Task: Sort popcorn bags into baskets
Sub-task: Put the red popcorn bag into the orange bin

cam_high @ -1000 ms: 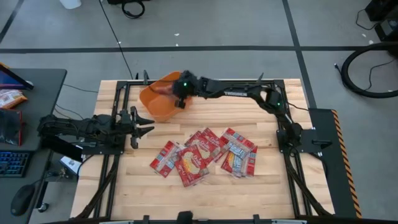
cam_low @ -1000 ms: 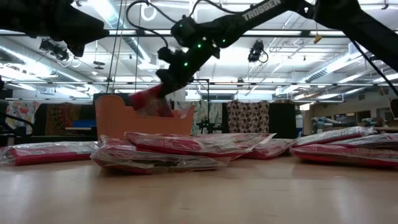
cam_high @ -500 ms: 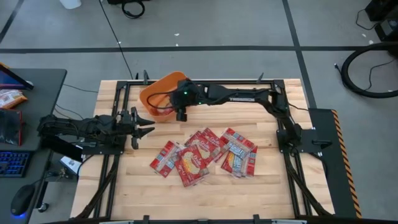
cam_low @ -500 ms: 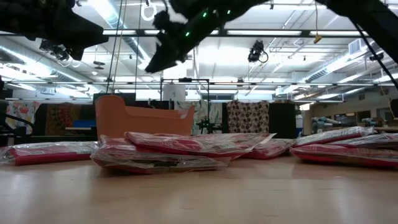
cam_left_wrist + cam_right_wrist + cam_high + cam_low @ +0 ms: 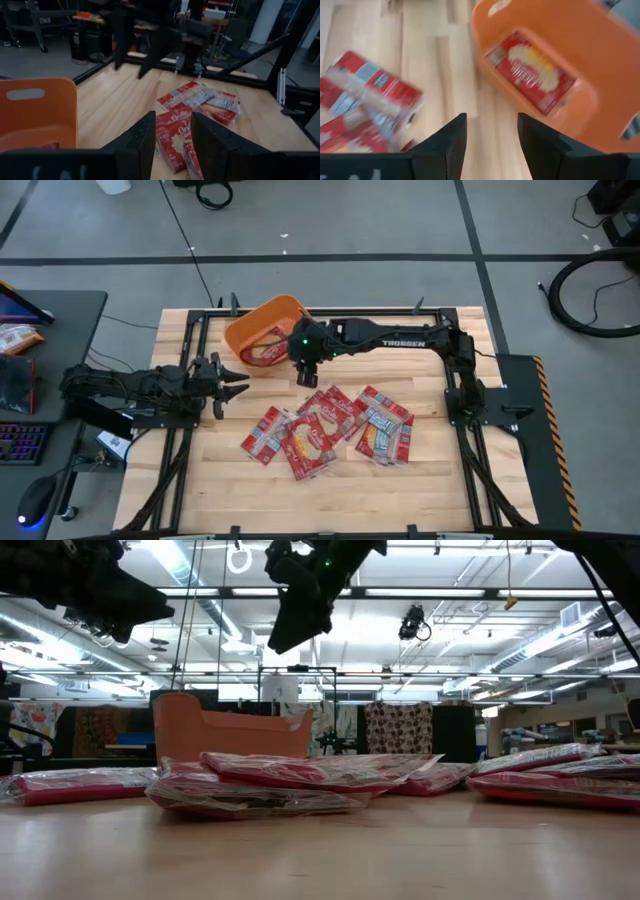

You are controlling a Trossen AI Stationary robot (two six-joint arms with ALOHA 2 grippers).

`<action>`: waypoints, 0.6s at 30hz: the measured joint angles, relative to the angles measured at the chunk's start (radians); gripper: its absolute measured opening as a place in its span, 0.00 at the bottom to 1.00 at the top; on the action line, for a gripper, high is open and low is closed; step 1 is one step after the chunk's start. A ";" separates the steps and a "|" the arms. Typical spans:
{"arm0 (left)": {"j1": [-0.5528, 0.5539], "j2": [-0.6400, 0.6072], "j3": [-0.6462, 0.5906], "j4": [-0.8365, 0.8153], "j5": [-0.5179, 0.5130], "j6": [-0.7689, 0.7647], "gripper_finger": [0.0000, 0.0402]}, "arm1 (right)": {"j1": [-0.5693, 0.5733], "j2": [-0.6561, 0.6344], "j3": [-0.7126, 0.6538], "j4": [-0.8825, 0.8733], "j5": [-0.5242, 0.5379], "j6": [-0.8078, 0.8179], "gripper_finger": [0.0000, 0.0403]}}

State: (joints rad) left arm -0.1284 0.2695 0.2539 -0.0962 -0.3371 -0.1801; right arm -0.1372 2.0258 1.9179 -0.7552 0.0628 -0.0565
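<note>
The orange basket (image 5: pixel 243 330) stands at the table's far left, with one red popcorn packet (image 5: pixel 268 350) lying flat on its floor. Several more red packets (image 5: pixel 325 425) overlap in a loose pile on the table's middle. My right gripper (image 5: pixel 305 372) hangs open and empty above the table, between the basket and the pile; its wrist view shows the basket (image 5: pixel 600 60), the packet inside (image 5: pixel 530 70) and pile packets (image 5: pixel 365 95) below the gripper (image 5: pixel 491 150). My left gripper (image 5: pixel 235 378) waits open at the table's left, pointing toward the pile (image 5: pixel 192 107).
Black frame rails run along the table's left, right and far edges. A desk with a keyboard and mouse stands off the table's left. Bare wood lies near the table's near edge and at its far right. In the low view the basket (image 5: pixel 230 735) stands behind the pile (image 5: pixel 300 775).
My right gripper held a red packet over the basket, let it go, then rose and moved toward the table's near edge and right, away from the basket toward the pile. The packet now lies flat inside the basket. The left arm kept still.
</note>
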 joint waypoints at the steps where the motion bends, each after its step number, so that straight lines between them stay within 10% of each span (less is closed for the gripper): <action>1: 0.000 0.000 0.000 -0.010 0.000 -0.008 0.32 | 0.009 0.000 0.000 -0.019 0.007 0.020 0.44; 18: 0.000 0.000 0.000 -0.037 0.000 -0.020 0.32 | 0.101 0.000 0.000 -0.266 0.151 0.174 0.44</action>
State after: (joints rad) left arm -0.1284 0.2691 0.2539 -0.1333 -0.3374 -0.1997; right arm -0.0364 2.0258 1.9175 -1.0215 0.2142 0.1173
